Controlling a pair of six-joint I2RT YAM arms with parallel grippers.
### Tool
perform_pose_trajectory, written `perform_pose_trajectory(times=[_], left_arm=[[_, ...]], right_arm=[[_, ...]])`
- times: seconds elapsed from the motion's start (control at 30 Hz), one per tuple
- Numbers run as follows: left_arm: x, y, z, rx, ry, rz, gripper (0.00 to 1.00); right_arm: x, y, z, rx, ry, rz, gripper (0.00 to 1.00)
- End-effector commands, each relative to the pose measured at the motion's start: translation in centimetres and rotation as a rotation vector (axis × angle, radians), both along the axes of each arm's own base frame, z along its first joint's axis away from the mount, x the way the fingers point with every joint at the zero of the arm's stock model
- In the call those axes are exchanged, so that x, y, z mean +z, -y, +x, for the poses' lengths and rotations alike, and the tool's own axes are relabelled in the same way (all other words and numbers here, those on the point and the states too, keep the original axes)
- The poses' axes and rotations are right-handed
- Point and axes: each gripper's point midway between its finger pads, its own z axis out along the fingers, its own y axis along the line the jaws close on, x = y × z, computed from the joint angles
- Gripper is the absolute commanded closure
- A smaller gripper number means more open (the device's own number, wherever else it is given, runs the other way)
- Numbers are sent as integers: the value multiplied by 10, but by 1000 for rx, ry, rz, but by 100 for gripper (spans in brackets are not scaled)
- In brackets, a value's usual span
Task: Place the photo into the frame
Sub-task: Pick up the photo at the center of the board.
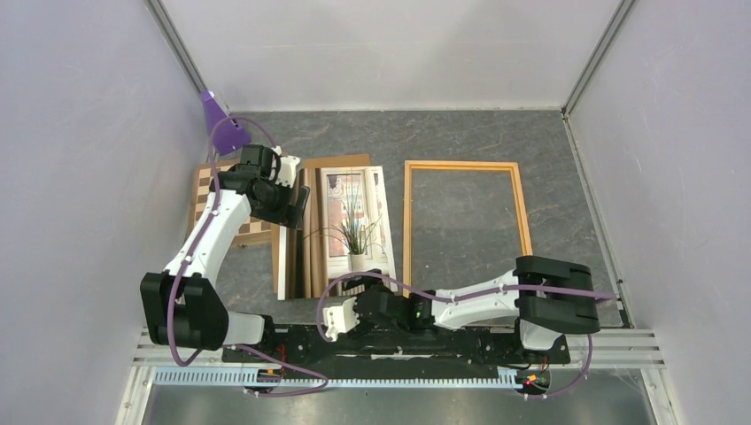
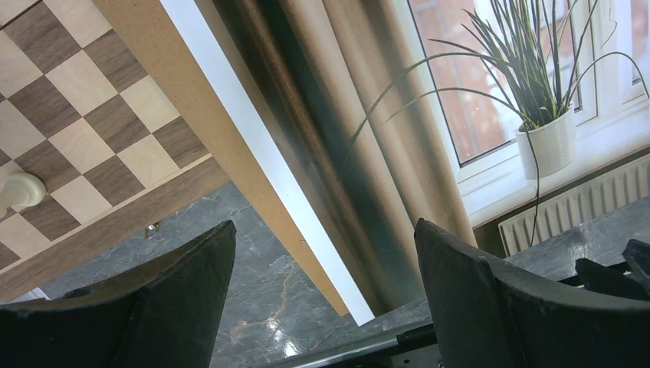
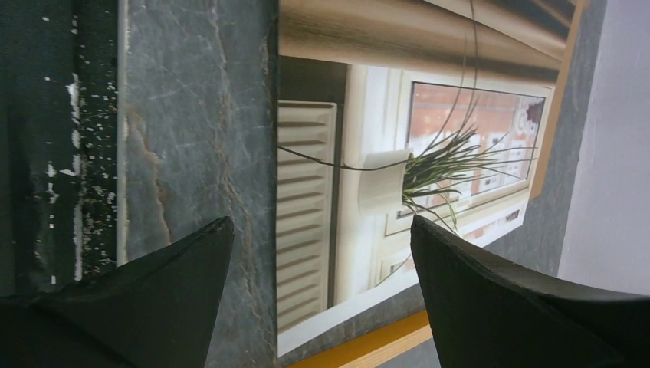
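The photo (image 1: 341,221) with the potted plant lies flat left of centre, on a brown backing board (image 1: 336,162). To its right lies the frame (image 1: 407,230), a light orange rectangle with bare table inside it. My left gripper (image 1: 297,205) hovers open over the photo's left edge; its wrist view shows the curtains and plant of the photo (image 2: 490,92) beyond empty fingers (image 2: 192,284). At the photo's near right corner my right gripper (image 1: 365,292) is open above it, holding nothing. The right wrist view shows the photo (image 3: 429,153) and a frame rail (image 3: 360,349).
A brown-and-white chessboard (image 1: 205,190) lies left of the backing board, partly under my left arm, and a white chess piece (image 2: 19,190) stands on it. A purple object (image 1: 223,124) sits at the back left. Grey walls close in three sides.
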Motion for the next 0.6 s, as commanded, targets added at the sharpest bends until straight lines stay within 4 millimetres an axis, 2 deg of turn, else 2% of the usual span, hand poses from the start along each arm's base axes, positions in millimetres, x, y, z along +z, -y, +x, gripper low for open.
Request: perform_pose_trajectory(times=[0.0,0.4,0.57], left_arm=[[21,2,7,-25,71,-13,7],[24,1,4,-32,79,-13,7],[25,3,6,-28,80,-23,7]], right_arm=[[-1,-7,-1,-36,8,46,12],[-14,-16,9,-129,42,79,19],[-19,-18,2,-132,78,95,19]])
